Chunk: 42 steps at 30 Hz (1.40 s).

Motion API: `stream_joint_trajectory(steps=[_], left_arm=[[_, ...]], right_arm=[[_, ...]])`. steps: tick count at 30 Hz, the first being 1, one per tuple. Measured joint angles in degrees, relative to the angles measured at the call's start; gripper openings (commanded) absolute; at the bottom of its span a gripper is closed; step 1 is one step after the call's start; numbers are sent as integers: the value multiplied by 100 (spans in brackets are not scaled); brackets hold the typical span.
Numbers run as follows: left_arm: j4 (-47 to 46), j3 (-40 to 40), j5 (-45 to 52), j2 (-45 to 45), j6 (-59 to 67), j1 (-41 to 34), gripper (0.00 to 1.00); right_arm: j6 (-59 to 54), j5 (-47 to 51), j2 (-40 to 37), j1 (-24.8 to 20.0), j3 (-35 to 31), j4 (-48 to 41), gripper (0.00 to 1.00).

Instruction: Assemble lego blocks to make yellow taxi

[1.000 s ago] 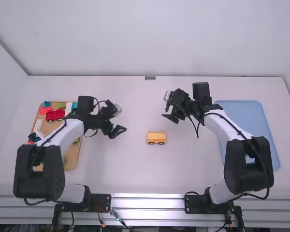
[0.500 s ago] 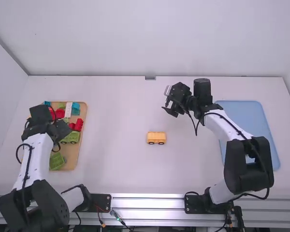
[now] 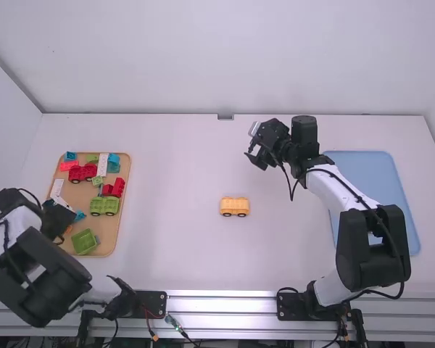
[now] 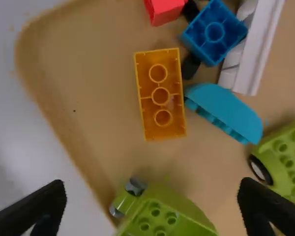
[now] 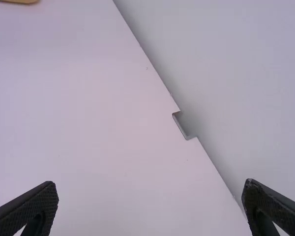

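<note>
Above the tan tray (image 3: 121, 230), your left claw (image 4: 153, 196) hangs with its fingers spread and nothing in their grip, one of them out over the table beside the rim. Between its tips lies a green piece (image 4: 160, 222), and just ahead of them a yellow brick (image 4: 172, 96), hollow side up, a likely part for the taxi. Shut the claw too soon and you would probably pinch the green piece instead; drop it off-centre and a finger could strike the rim or the green wheeled base (image 4: 283, 162) near the other fingertip. The turquoise curved piece (image 4: 226, 110) sits close against the yellow brick and may crowd out a finger, while the brick's upturned hollow could keep it from seating unless you turn it over. Well to the right of that claw, the yellow wheeled base (image 3: 235, 206) stands on the bare table; set on wheels and held by nothing, it may roll if you press a brick down crookedly. Farther right and beyond the base, your right claw (image 5: 151, 196) waits empty, fingers wide; without it as a brace, the base could slip. The blue tray (image 3: 402, 210) lies to that claw's right.
</note>
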Motion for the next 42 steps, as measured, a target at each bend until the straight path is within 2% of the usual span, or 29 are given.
stream_joint_trajectory(steps=[2,9,14,16,23,30,34,38,41,42], left_arm=[[-4,37,37,179,129,31,64],[-90,463,-164,879,160,31,66],[136,706,-227,1270,164,31,60],[146,719,-227,1318,164,31,57],[343,719,-118,1458,177,31,56],[367,721,63,1517,203,28,75],[184,761,98,1517,203,28,76],[197,861,98,1517,157,7,84],[295,879,101,1517,-96,7,99],[297,879,98,1517,-120,4,99]], right_arm=[[-2,0,0,0,0,20,99],[2,22,0,0,0,-4,99],[13,20,0,0,0,-4,99],[11,17,0,0,0,-4,98],[13,20,0,0,0,-2,99],[13,17,0,0,0,0,99],[13,20,2,0,0,-2,99],[15,22,2,0,0,-11,99],[15,20,0,0,0,-22,99],[13,20,0,0,0,-20,99]])
